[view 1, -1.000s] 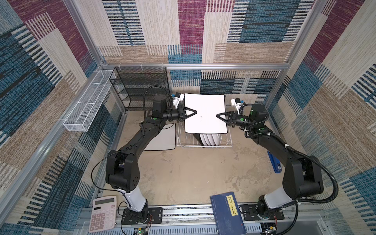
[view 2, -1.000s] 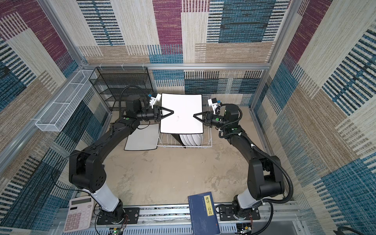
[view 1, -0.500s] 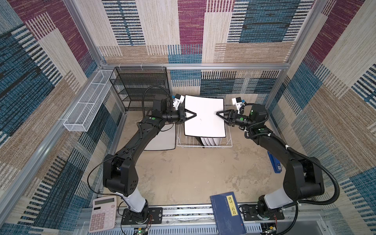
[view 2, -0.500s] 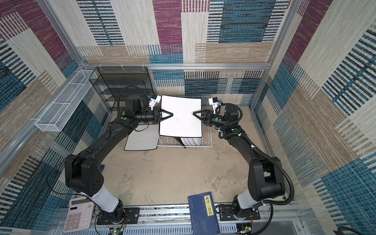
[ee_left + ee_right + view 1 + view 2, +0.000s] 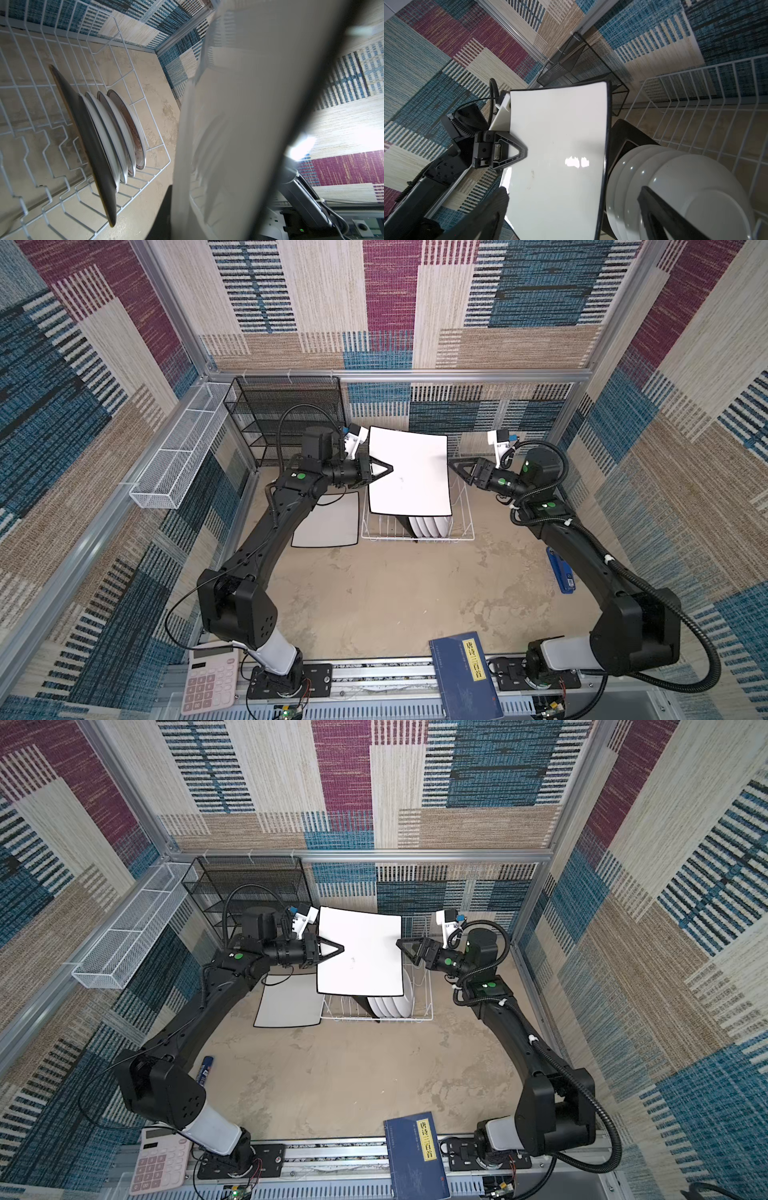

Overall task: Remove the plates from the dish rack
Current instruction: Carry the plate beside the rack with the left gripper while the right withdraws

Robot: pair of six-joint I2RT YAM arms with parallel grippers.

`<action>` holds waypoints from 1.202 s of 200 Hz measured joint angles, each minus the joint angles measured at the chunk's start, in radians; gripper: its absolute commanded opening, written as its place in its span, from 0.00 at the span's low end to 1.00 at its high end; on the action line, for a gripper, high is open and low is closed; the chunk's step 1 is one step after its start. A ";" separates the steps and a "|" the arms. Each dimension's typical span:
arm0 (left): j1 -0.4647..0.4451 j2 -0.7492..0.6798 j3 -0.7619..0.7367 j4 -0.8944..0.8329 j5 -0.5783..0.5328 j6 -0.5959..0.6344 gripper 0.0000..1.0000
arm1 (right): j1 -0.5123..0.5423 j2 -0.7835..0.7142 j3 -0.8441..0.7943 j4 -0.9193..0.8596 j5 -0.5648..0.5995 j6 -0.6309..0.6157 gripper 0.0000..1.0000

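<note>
Above the dish rack (image 5: 376, 533), at the middle of the table's far edge: one large white square plate (image 5: 415, 481), dark-rimmed, held tilted with its white face showing in both top views.

Left gripper (image 5: 388, 468): jaws clamped narrow on the plate's left edge. The right wrist view shows one triangular finger lying across the white face.

Right gripper (image 5: 453, 466): jaws spread wide at the plate's right edge, holding nothing. In the right wrist view its fingers (image 5: 660, 214) stand on either side of that edge; contact cannot be told.

Dish rack, white wire, standing on the table. Contents, in its right half:
- one black square plate (image 5: 93, 145), upright on edge
- four round white plates (image 5: 124, 128), upright in a row just beside it; the outermost shows a reddish printed centre

Second white square plate (image 5: 328, 522): flat on the table, just left of the rack, partly under the left arm.

Other items:
- black mesh shelf unit (image 5: 286, 414), far left corner
- white mesh trough (image 5: 174, 464), along the left wall
- pink calculator (image 5: 210, 680), near left corner
- blue book (image 5: 465, 680), near edge, between the arm bases
- blue oblong object (image 5: 561, 572), right edge
</note>
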 measured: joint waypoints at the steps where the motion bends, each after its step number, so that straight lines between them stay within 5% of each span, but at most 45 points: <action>1: 0.001 -0.002 0.002 -0.006 -0.002 0.004 0.00 | 0.000 -0.001 0.000 -0.001 0.001 -0.002 0.99; 124: 0.063 -0.107 0.254 -0.525 -0.321 0.297 0.00 | 0.055 -0.150 -0.062 -0.054 0.067 -0.351 0.99; 240: 0.096 -0.153 0.308 -0.827 -0.736 0.436 0.00 | 0.212 -0.086 -0.024 -0.188 0.118 -0.549 0.99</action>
